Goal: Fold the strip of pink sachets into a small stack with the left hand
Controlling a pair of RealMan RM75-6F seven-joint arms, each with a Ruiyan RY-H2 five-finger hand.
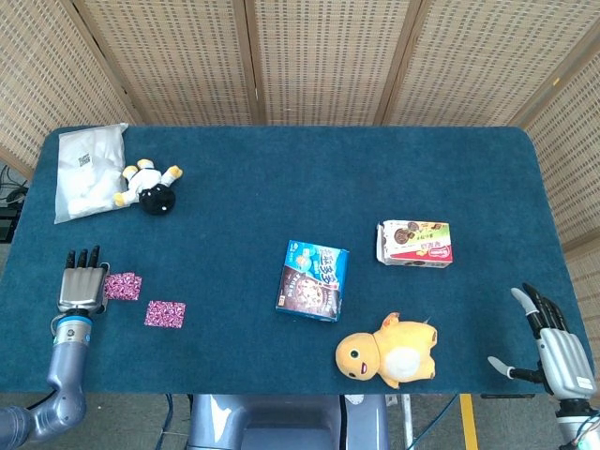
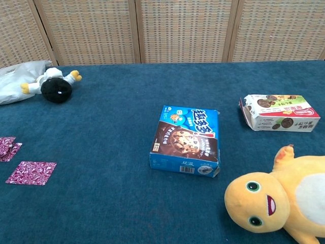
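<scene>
The pink sachets lie in two patches at the table's left front. One folded piece point(image 1: 123, 286) point(image 2: 7, 147) sits against the thumb side of my left hand point(image 1: 82, 283). A second flat piece point(image 1: 165, 313) point(image 2: 31, 173) lies apart, nearer the front edge. My left hand is palm down with its fingers straight and pointing away from me. It touches the folded piece, but any pinch is hidden under the hand. The chest view does not show this hand. My right hand point(image 1: 558, 349) hovers at the front right corner, fingers spread, holding nothing.
A blue cookie box point(image 1: 313, 280) point(image 2: 187, 140) lies mid-table. A yellow plush point(image 1: 389, 350) point(image 2: 277, 195) lies in front of it, and a white snack box point(image 1: 414, 243) point(image 2: 279, 113) is to the right. A black-and-white plush point(image 1: 150, 185) and a white bag point(image 1: 87, 169) are at the back left.
</scene>
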